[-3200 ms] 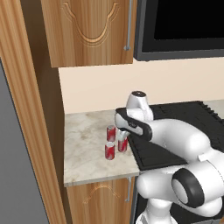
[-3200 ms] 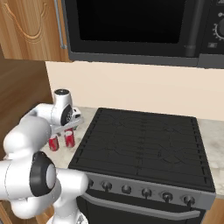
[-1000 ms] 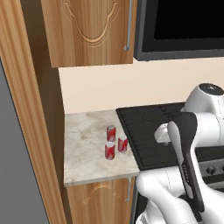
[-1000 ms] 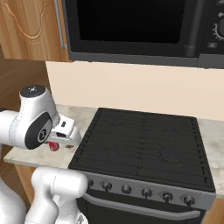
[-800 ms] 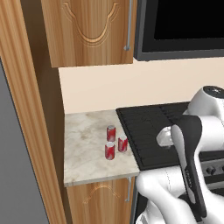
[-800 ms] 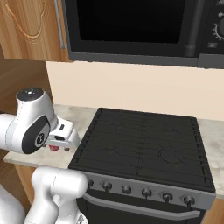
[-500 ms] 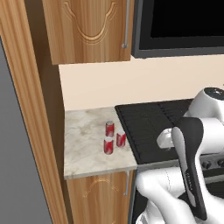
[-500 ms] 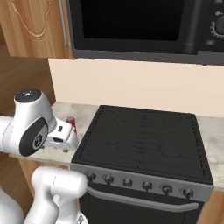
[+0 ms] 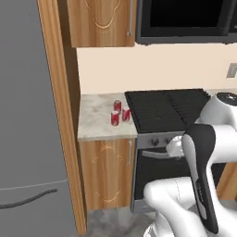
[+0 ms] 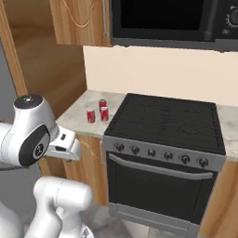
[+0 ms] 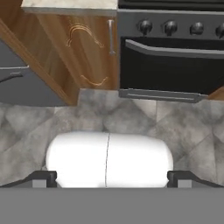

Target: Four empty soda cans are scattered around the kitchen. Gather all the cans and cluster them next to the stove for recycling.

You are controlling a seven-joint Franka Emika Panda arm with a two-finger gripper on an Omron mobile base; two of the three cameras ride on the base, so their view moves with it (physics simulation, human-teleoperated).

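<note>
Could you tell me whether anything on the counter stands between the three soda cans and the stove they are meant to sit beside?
Nothing visible does. The three soda cans stand upright in a tight group on the marble counter, near its right side and close to the stove. The strip of counter between them and the cooktop's edge looks bare in both base views.

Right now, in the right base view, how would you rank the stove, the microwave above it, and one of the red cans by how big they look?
1. Stove, the largest.
2. Microwave, smaller here, though the frame cuts it off at the top and right, so its true size is unsure.
3. Red can, by far the smallest.
</note>
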